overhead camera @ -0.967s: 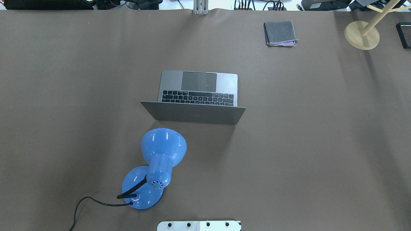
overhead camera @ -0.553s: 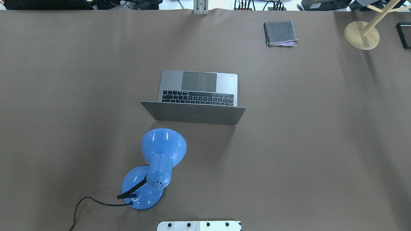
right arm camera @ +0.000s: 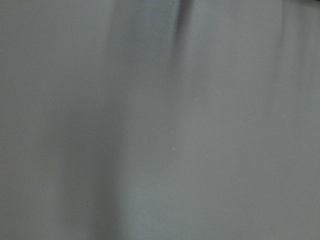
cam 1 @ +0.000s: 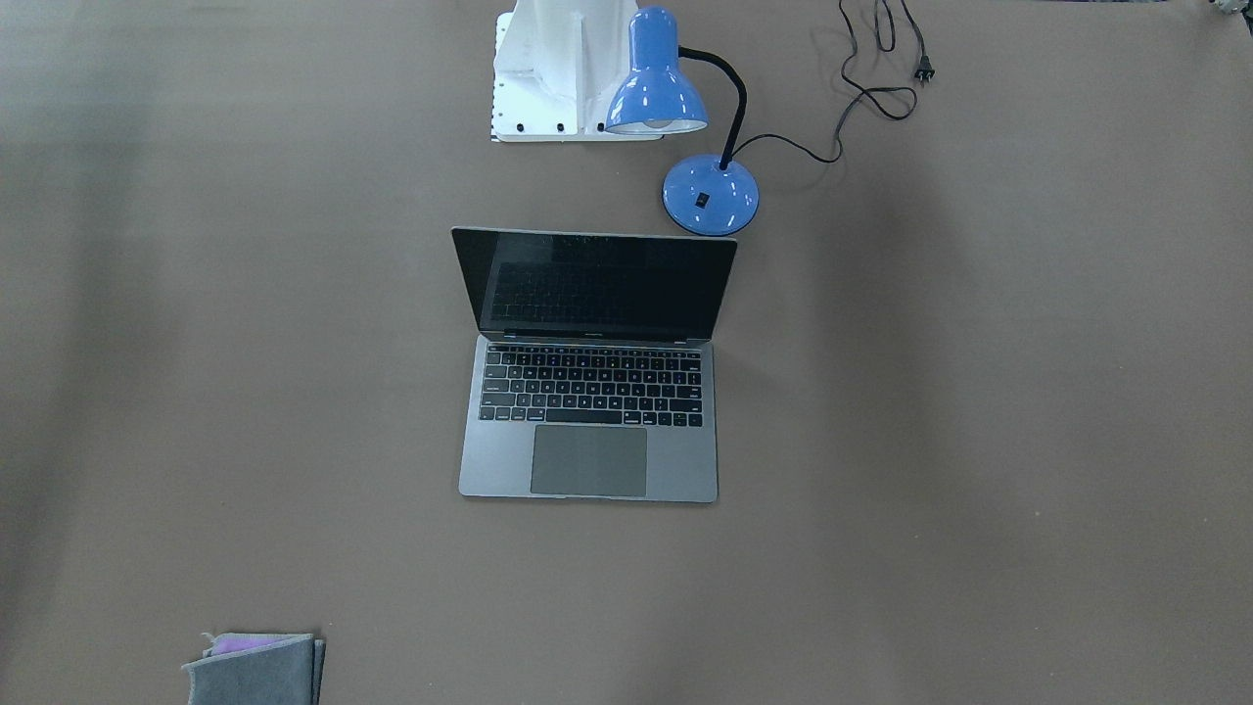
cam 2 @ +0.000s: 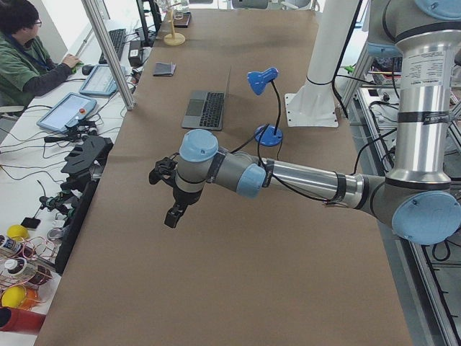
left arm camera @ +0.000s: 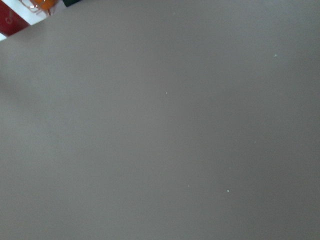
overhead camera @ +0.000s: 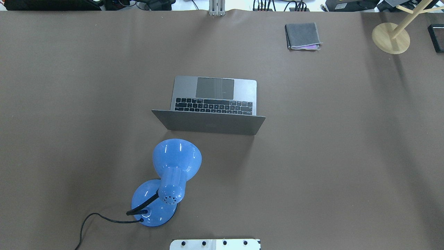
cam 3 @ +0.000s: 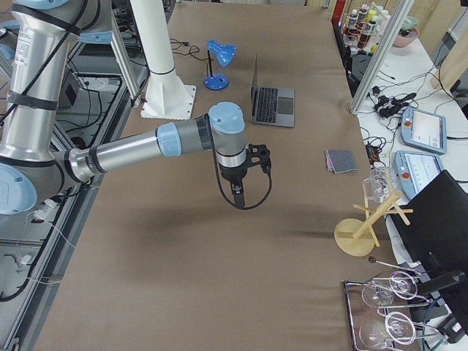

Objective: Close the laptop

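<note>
The grey laptop (overhead camera: 208,122) stands open in the middle of the brown table, its lid upright and its back toward the robot. The front-facing view shows its dark screen and black keys (cam 1: 592,387). It also shows in the left view (cam 2: 205,109) and the right view (cam 3: 274,104). My left gripper (cam 2: 173,215) hangs over bare table far to the laptop's left. My right gripper (cam 3: 238,199) hangs over bare table far to its right. Both show only in the side views, so I cannot tell if they are open or shut. The wrist views show almost only table.
A blue desk lamp (overhead camera: 177,163) with a black cord stands between the laptop and the robot base (cam 1: 558,69). A folded grey cloth (overhead camera: 302,35) lies at the far right. A wooden stand (overhead camera: 391,37) is at the far right corner.
</note>
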You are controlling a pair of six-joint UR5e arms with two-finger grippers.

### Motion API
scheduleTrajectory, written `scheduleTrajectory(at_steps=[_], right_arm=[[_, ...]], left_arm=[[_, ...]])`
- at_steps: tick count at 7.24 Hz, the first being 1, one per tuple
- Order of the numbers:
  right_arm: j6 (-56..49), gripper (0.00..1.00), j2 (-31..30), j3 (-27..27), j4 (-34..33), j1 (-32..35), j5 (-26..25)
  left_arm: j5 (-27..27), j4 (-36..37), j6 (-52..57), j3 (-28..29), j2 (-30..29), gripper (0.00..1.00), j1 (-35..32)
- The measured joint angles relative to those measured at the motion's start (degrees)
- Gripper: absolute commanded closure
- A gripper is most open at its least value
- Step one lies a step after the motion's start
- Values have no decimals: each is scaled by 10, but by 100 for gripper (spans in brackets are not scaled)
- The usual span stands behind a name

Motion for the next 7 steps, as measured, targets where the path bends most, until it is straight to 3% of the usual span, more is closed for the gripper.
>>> scheduleTrajectory(at_steps=[4,7], right_arm=[[26,0,-4,-29,85,0,41],[221,1,-3,-33,205,-69,88]], left_arm=[[-22,-66,-12,0,-6,1,3],[-97,-124,-146,-4,-11,1,90]])
